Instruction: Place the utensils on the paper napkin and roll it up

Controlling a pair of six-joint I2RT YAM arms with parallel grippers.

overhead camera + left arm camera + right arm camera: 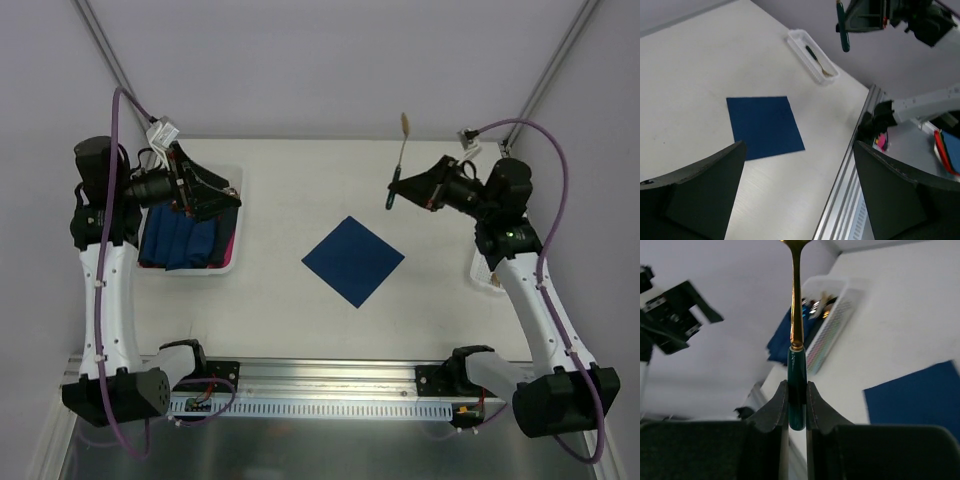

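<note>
**Table** (300, 180): a flat, matte white surface filling the middle of the top view. It has bare room on every side of the napkin. A metal rail runs along its lower edge, and grey walls stand behind it.

**Paper napkin** (353, 260): a thin, plain navy-blue square lying flat at the centre of the frame. It is turned corner-up like a diamond, has crisp straight edges, and touches nothing.

**Left tray** (190, 271): a white plastic tray at centre left, packed with dark blue rolls (180, 240).

**Narrow tray** (796, 35): a white, ribbed tray at the table's right edge. A second utensil (816, 59) with a dark handle and a gold head lies lengthwise in it.

**Left gripper** (799, 144): hovers above the left tray with its dark jaws spread wide and nothing between them.

**Right gripper** (796, 387): raised at upper right, well apart from the napkin, and clamped on the utensil (796, 325). The utensil is slim, with a glossy teal-green handle pinched between the pads and a polished gold shaft projecting beyond them. Its head is cropped in the wrist view.
</note>
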